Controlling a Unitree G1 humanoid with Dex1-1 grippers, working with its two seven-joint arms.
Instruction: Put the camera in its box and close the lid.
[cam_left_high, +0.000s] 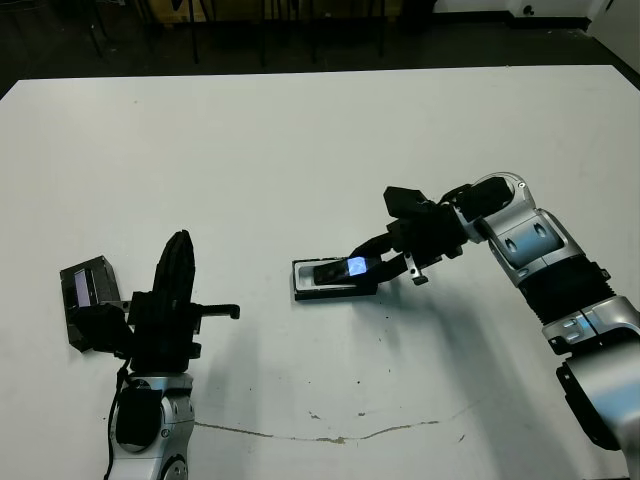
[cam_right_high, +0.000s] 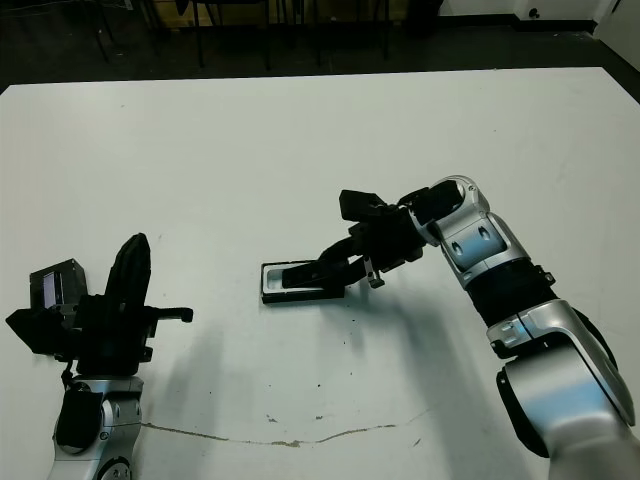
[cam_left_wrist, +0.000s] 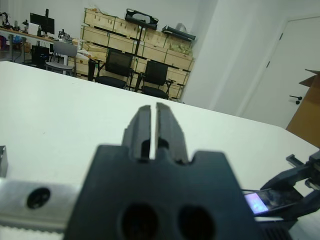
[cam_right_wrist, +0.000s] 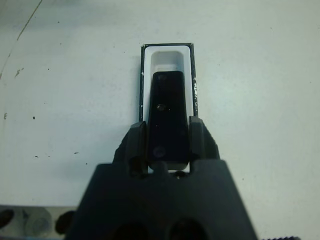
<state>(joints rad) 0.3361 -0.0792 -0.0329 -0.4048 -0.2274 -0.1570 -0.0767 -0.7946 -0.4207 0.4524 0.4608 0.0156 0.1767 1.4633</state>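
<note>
The box (cam_left_high: 303, 292), a shallow black tray with white lining, lies open at the table's middle. My right gripper (cam_left_high: 372, 268) is shut on the camera (cam_left_high: 345, 268), a slim black bar with a glossy bluish patch. It holds the camera tilted, with the far end dipping into the box. The right wrist view shows the camera (cam_right_wrist: 167, 112) between both fingers, lined up over the box (cam_right_wrist: 142, 75). The lid (cam_left_high: 88, 285), black with a pale strip, rests at the far left beside my left arm. My left gripper (cam_left_high: 180, 262) points upward, shut and holding nothing.
A thin dark scuff line (cam_left_high: 330, 436) runs across the white table (cam_left_high: 300, 150) near its front edge. Beyond the far edge stand chairs (cam_left_wrist: 155, 77) and shelves of crates (cam_left_wrist: 140, 40). A cardboard box (cam_left_wrist: 306, 110) stands by a door.
</note>
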